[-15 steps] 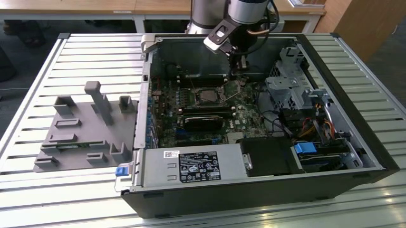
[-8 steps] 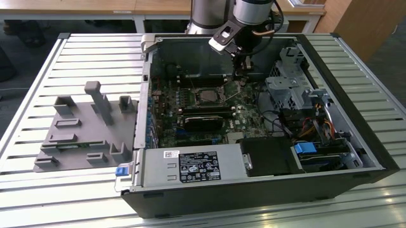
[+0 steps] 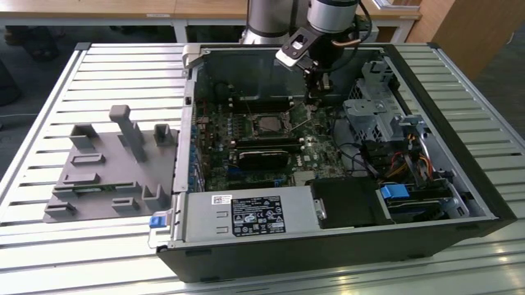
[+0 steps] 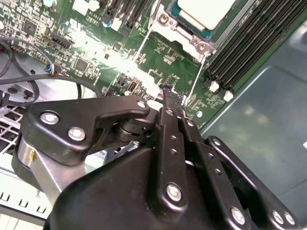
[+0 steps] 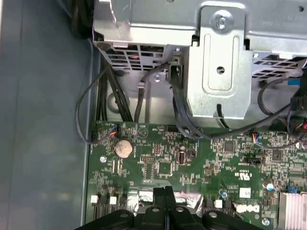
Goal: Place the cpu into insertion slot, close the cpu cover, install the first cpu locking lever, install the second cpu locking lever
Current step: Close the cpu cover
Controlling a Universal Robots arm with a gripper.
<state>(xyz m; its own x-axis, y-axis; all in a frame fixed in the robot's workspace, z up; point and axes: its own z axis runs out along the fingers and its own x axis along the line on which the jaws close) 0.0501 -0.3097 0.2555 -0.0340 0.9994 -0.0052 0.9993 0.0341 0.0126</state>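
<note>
Exterior view — insertion slot, cpu inside

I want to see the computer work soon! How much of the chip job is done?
Done: the cpu sits in the insertion slot, with the cpu cover lying over its edges. In hand: the gripper, fingers together and empty, is low over the board near one thin lever. Left: that lever and the other lever seem to stick out loose, so probably neither is locked.

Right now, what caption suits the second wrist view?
Shut gripper over the motherboard, the cpu sitting in the insertion slot nearby.
</note>
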